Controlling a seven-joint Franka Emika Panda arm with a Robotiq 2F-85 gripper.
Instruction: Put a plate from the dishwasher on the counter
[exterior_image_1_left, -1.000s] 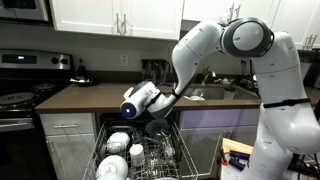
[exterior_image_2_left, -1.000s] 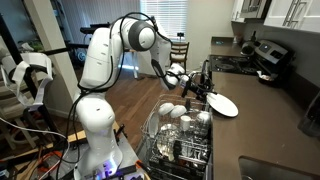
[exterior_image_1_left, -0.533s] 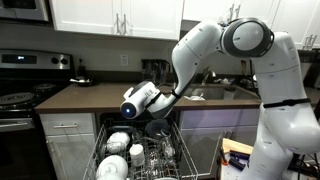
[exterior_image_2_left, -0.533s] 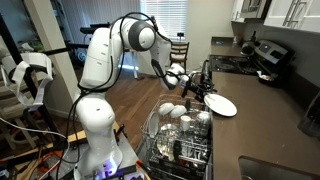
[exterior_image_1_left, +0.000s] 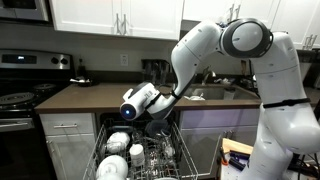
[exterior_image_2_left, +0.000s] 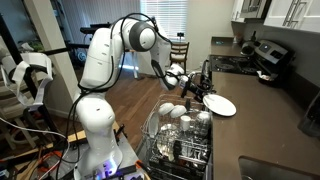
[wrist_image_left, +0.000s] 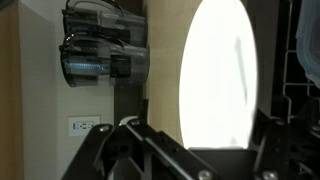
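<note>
At 9 o'clock in an exterior view: black stove (exterior_image_1_left: 18, 100). Next toward 3 o'clock, long dark brown table (exterior_image_1_left: 90, 97) over pale grey-white cabinet fronts. Below its front edge, at 6 o'clock, open under-counter dishwasher (exterior_image_1_left: 140, 155), with white dishes and glasses in the pulled-out wire rack. From 3 o'clock, big white jointed robot arm (exterior_image_1_left: 215, 45), bent down and ending over the rack.

In an exterior view from another side: arm at 9 o'clock, bowed toward 3 o'clock. Ends in a dark two-fingered claw (exterior_image_2_left: 203, 93), above the far end of the rack. Just at 4 o'clock of the claw: small round flat white plate (exterior_image_2_left: 221, 105), out of the dishwasher and lying on the table near its front edge.

In the wrist view, at 8 o'clock: white wall socket (wrist_image_left: 85, 125) on a pale wall. At 10 o'clock, two see-through jugs with dark lids and handles, standing on the table. Then a narrow brown strip of table, then the plate as a bright white oval from centre to 2 o'clock. Along 6 o'clock, dark claw fingers (wrist_image_left: 125, 150) spread wide apart, one at 7 o'clock of the plate, one at 5 o'clock, with the plate's near rim between them. Nothing clamped. Cannot tell whether either fingertip touches the rim.
</note>
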